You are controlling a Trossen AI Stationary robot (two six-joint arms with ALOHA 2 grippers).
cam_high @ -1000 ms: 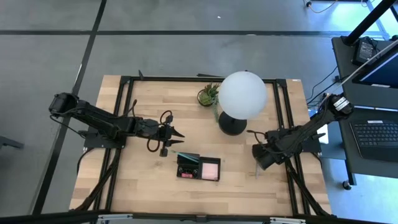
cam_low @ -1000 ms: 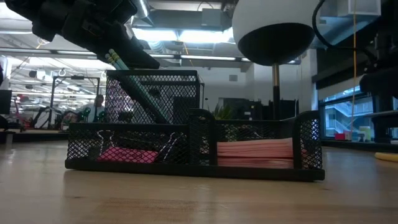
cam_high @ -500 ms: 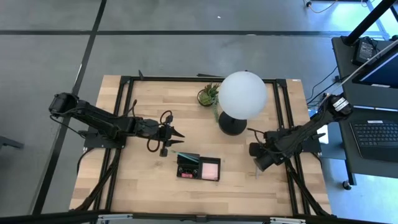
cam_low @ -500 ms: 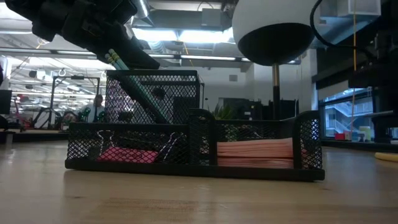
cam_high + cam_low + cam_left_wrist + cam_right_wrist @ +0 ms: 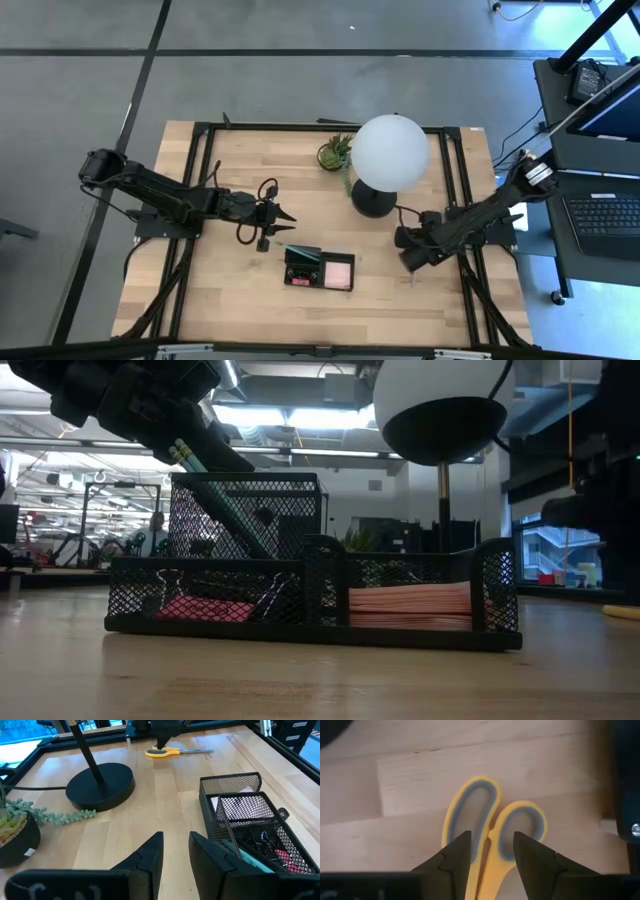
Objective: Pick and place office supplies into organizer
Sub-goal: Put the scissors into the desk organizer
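While both arms reach over the wooden table (image 5: 230, 290), the countable items are as follows: one black mesh organizer (image 5: 318, 269) at lower centre of the high view, one pink sticky-note pad (image 5: 339, 273) lying in its right compartment, two pale-green pencils (image 5: 215, 485) leaning tilted in its tall rear cup, one pink eraser (image 5: 205, 609) low in its left compartment, and one pair of yellow-handled scissors (image 5: 490, 832) lying flat on the wood. A white globe lamp (image 5: 391, 151) on a round black base (image 5: 372, 200) stands at upper centre of the high view, with a small potted plant (image 5: 335, 152) just beside it on the left; in the low view the globe and its stem rise behind the organizer's right half. The left gripper (image 5: 281, 216) is held above the table just upper left of the organizer, arm stretched in from the left edge, its two fingers (image 5: 150, 857) a narrow gap apart with nothing between them. The right gripper (image 5: 408, 254) sits at right of centre, well apart from the organizer, its arm angled in from the right edge. In the right wrist view its fingers (image 5: 455, 855) are parted and point down at the scissor handles, straddling them; whether they touch the scissors cannot be told.
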